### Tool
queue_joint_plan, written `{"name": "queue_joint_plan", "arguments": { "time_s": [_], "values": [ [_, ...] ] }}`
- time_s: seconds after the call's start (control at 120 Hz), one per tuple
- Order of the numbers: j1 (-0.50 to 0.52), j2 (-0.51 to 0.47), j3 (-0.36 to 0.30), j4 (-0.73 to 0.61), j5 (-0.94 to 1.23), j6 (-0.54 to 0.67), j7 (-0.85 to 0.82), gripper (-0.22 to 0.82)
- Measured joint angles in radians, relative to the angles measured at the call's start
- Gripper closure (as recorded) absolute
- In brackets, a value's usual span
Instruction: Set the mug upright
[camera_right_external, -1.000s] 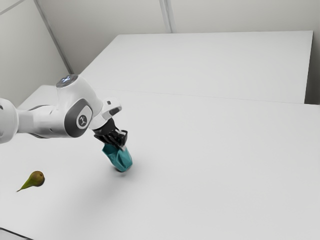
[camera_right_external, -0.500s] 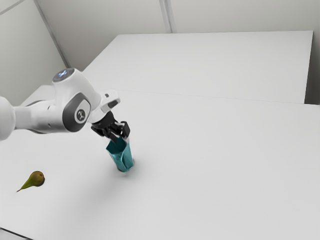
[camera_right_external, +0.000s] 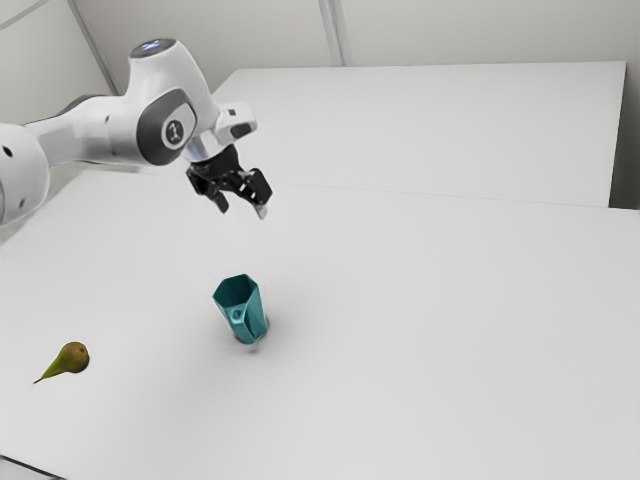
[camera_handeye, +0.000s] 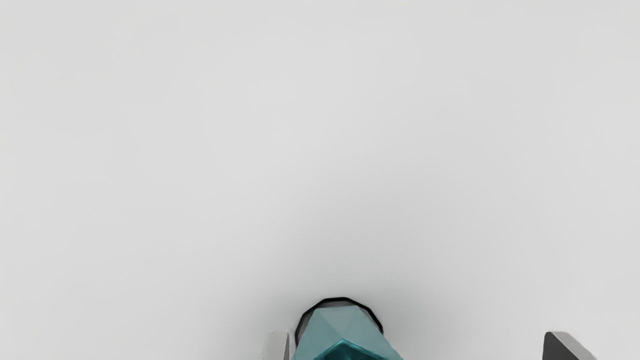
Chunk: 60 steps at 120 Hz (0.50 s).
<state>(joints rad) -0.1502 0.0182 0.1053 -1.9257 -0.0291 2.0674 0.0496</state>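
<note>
the gripper (camera_right_external: 242, 209) hangs in the air above the table (camera_right_external: 420, 350), its two fingers (camera_handeye: 567, 347) spread wide apart with a broad gap between them and nothing pinched in it. it points down at a slant, and the white arm (camera_right_external: 150, 125) reaches in to it from the exterior view's left, bending downward at the black and white wrist. below the gripper, and well apart from it, is the mug (camera_right_external: 252, 312), a teal one with flat, angled sides. it stands upright on the table, its mouth facing up and its narrower base down on the white top. the exterior view lets you see a little way into the darker teal inside, and on the side turned toward that camera there is a folded-looking part that seems to be the handle. in the wrist view part of the mug shows between the two fingertips, closer to one of them than to the other, with a dark rim curving around its base and a soft shadow on the table around it. neither finger touches it. over toward the exterior view's left, a pear (camera_right_external: 73, 357) lies on its side on the same table, green and brown, its thin stem end pointing away from the mug. pear and mug are well apart. behind the table rises a pale wall (camera_right_external: 460, 30) with an upright grey strip on it.
</note>
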Motion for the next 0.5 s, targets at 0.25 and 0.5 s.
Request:
{"name": "queue_joint_plan", "arguments": {
  "time_s": [0.25, 0.5],
  "values": [
    [-0.044, -0.036, 0.027, 0.113, 0.027, -0.16, 0.047, 0.02],
    [-0.033, -0.018, 0.017, 0.261, 0.021, -0.276, 0.101, 0.01]
  ]
}}
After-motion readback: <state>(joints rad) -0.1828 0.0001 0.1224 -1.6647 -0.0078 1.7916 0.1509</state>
